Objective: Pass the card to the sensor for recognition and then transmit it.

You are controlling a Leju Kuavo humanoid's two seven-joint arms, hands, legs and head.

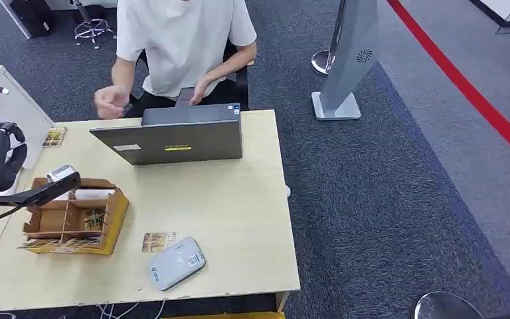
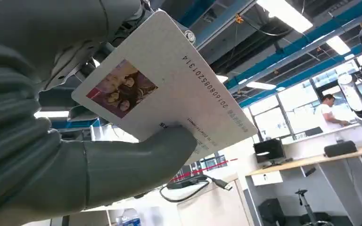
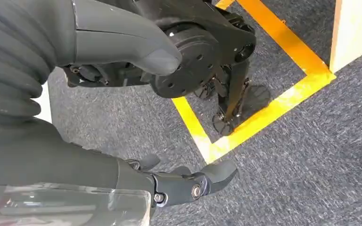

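Left wrist view: left hand (image 2: pixel 75 155) pinching card (image 2: pixel 169 89) at one edge, thumb on face, card raised well clear of table (image 1: pixel 239 212). Thin grip — slip risk on swing toward sensor (image 1: pixel 176 262), probably that grey pad near front edge. Right hand (image 3: pixel 188 183) hanging over floor, loosely spread, empty. Far side: laptop (image 1: pixel 172 136), seated person (image 1: pixel 179 46) — reach could collide.

A pale wooden rectangular table (image 1: pixel 226 219) stood on dark grey carpet. At its far edge lay an open grey laptop (image 1: pixel 176 138). On the near left sat a brown cardboard box with compartments (image 1: pixel 73 216). Near the front edge lay a small picture card (image 1: pixel 158 241), just beside a flat grey card reader (image 1: pixel 176 263) to its right. A second picture card (image 1: pixel 54 136) lay at the far left corner.
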